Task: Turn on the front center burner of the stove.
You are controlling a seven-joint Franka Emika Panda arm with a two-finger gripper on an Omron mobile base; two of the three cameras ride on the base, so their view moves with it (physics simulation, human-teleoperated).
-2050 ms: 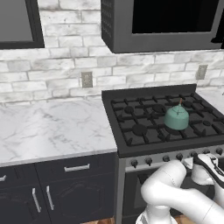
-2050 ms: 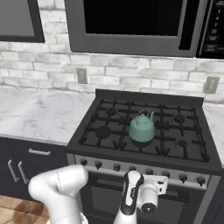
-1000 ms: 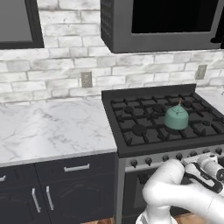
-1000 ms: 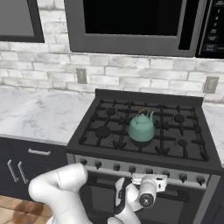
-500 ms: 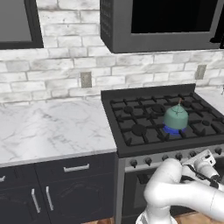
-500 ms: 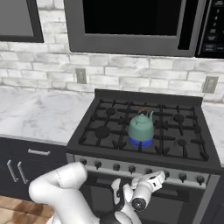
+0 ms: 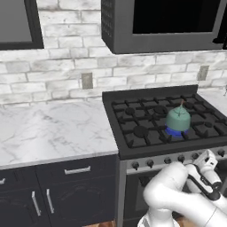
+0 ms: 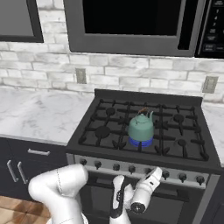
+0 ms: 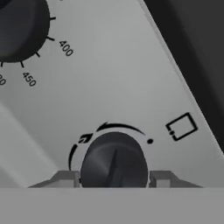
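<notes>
The hand grasps a dark knob between its fingers; above it, blue flame burns at the front center burner under the green kettle.

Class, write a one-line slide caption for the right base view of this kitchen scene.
Blue flame burns under the green kettle on the stove as the gripper meets a knob on its steel front strip.

White-grey brick wall with 2 outlets. White marble counter tops dark cabinets. A black microwave hangs above; wood floor below.
</notes>
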